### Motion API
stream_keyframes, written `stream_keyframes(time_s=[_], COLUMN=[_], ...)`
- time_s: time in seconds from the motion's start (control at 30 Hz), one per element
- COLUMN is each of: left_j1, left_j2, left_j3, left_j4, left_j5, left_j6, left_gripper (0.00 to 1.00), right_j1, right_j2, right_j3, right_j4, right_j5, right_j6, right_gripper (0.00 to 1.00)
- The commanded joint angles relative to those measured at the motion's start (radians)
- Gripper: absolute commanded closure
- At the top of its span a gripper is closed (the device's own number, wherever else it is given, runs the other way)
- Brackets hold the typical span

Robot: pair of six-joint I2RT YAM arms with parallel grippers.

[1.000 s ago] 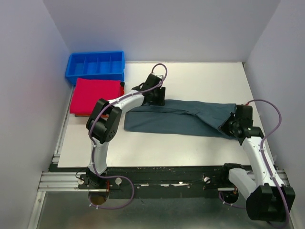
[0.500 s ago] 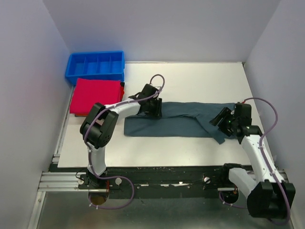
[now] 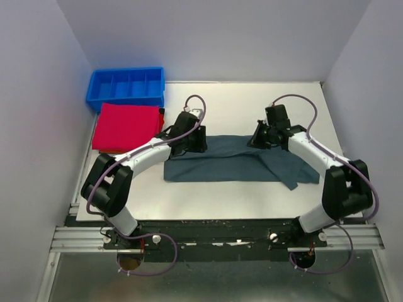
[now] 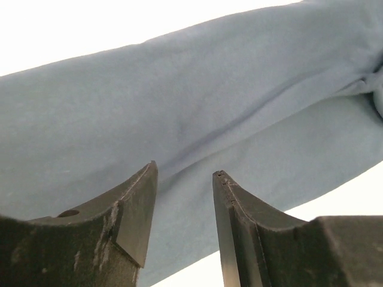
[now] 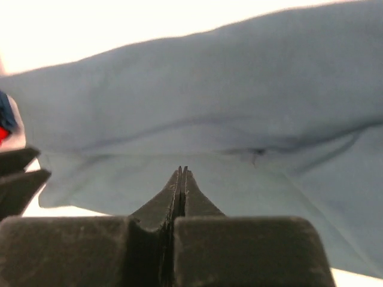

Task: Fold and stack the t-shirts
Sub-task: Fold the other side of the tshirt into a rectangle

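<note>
The dark grey-blue t-shirt (image 3: 230, 167) lies across the middle of the table (image 3: 252, 104) as a long band, its right end spilling toward the near right in a loose, uneven flap; the red t-shirt (image 3: 126, 126) sits folded at the far left, on the near side of the blue tray (image 3: 126, 100). Both grippers are above the band, clear of the cloth: the left gripper (image 3: 191, 139) is over the left end with its jaws apart and nothing between them; the right gripper (image 3: 259, 136) is right of centre with its jaws pressed together and no cloth visibly caught in them. The likely trouble is a lopsided fold; if only one side bites the edge, the cloth would be dragged askew rather than turned over; a pinch taking just the top layer would peel the band open; the loose right flap could bunch under the fold; a wide sweep leftward might nudge the red t-shirt out of square.
</note>
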Motion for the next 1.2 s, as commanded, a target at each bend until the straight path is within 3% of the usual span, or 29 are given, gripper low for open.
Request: stream_keyframes(time_s=[0.0, 0.13, 0.27, 0.47, 0.67, 0.83, 1.0, 1.1, 1.17], left_j1=[0.073, 0.151, 0.176, 0.208, 0.179, 0.078, -0.034, -0.108, -0.146], left_j2=[-0.042, -0.054, -0.054, -0.034, -0.14, -0.147, -0.081, 0.017, 0.097], left_j3=[-0.08, -0.164, -0.206, -0.206, -0.154, -0.059, -0.016, 0.064, 0.145], left_j4=[0.026, 0.06, 0.034, 0.036, 0.007, -0.079, 0.005, 0.055, 0.063], left_j5=[-0.119, -0.057, -0.104, -0.084, -0.179, -0.27, -0.175, -0.115, -0.086], left_j6=[-0.083, -0.143, -0.145, -0.148, -0.125, -0.09, -0.099, -0.103, -0.102], left_gripper=[0.46, 0.51, 0.51, 0.51, 0.46, 0.42, 0.42, 0.42, 0.43], right_j1=[0.017, 0.03, 0.036, 0.042, 0.04, 0.007, -0.07, -0.098, -0.116], right_j2=[0.151, 0.24, 0.242, 0.15, 0.011, -0.106, -0.145, -0.114, -0.079], right_j3=[0.102, 0.111, 0.016, -0.042, 0.036, -0.018, -0.093, -0.101, -0.092], right_j4=[0.025, 0.02, 0.067, 0.089, -0.054, -0.098, -0.083, -0.066, -0.058], right_j5=[0.039, 0.056, 0.056, 0.025, 0.135, 0.249, 0.293, 0.313, 0.313], right_j6=[0.009, 0.019, 0.045, 0.047, 0.004, -0.016, -0.043, -0.056, -0.065], right_gripper=[0.99, 0.99, 0.99, 0.99, 0.99, 0.82, 0.69, 0.57, 0.56])
